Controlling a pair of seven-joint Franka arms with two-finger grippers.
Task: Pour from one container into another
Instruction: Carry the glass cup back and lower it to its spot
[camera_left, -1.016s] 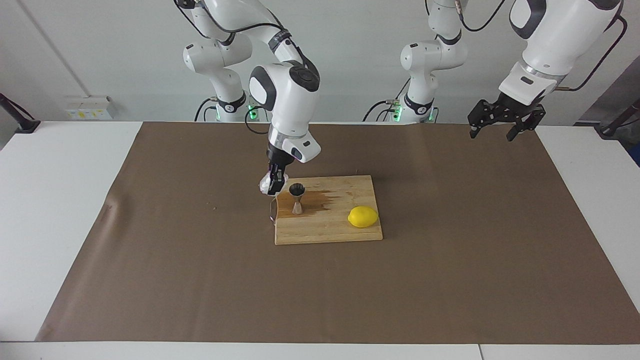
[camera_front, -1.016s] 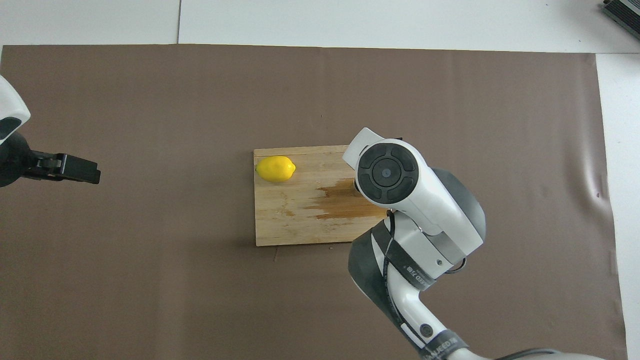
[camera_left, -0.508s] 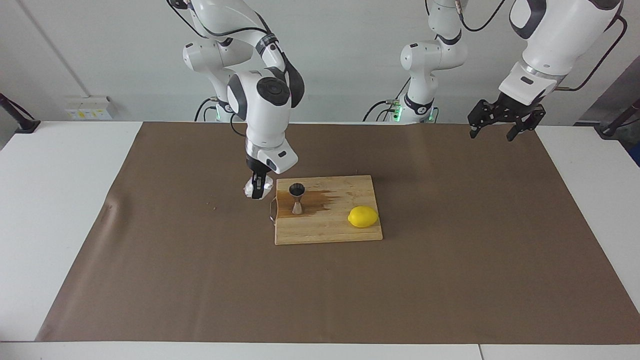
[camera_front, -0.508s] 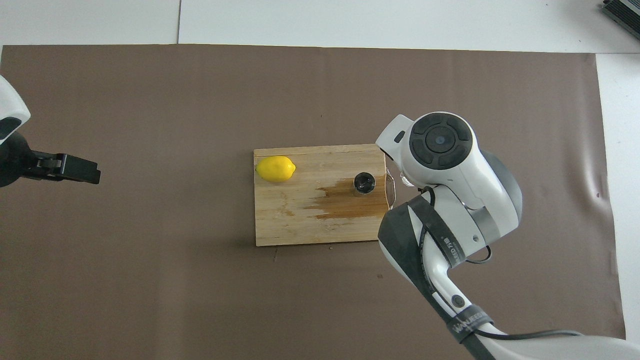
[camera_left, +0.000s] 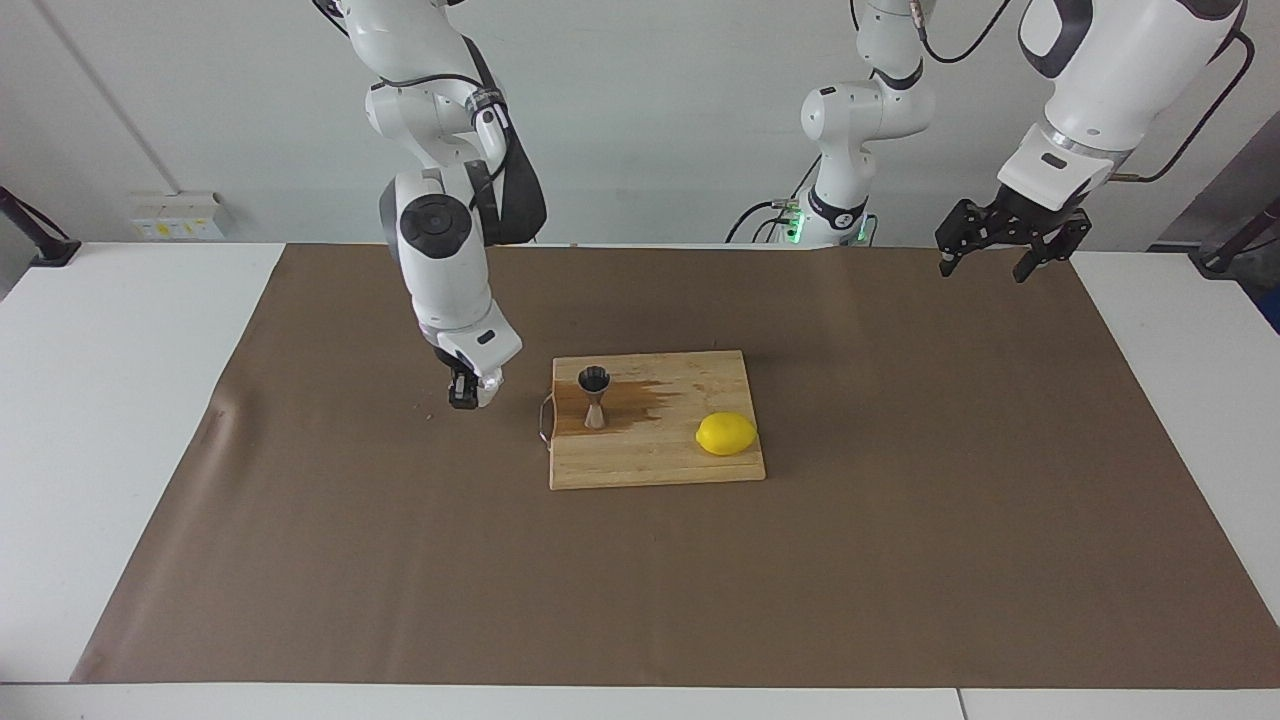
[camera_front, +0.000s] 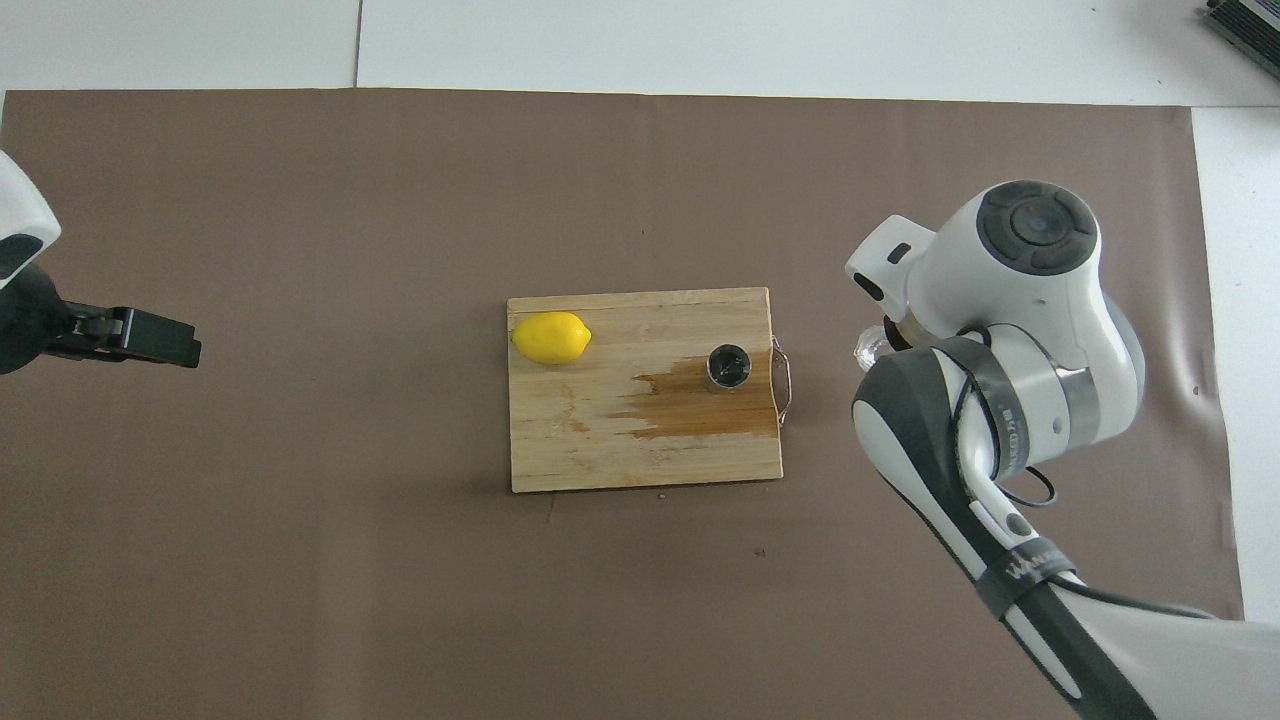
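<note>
My right gripper (camera_left: 470, 392) is shut on the small clear glass cup (camera_left: 488, 384), low over the brown mat beside the cutting board's handle end, toward the right arm's end of the table. I cannot tell whether the cup touches the mat. In the overhead view only part of the cup (camera_front: 867, 346) shows under the right wrist. The steel jigger (camera_left: 594, 397) stands upright on the wooden cutting board (camera_left: 660, 465), apart from the cup; it also shows from above (camera_front: 728, 366). My left gripper (camera_left: 985, 266) is open and empty, waiting high over the mat's edge at the left arm's end.
A yellow lemon (camera_left: 726, 434) lies on the board at its other end from the jigger. A dark wet stain (camera_front: 690, 405) spreads across the board (camera_front: 600, 460) beside the jigger. A metal handle (camera_front: 783, 385) sticks out from the board toward the cup.
My right gripper has carried the glass cup away from over the jigger, off the board toward the right arm's end, and lowered it toward the mat. The left arm has not moved.
</note>
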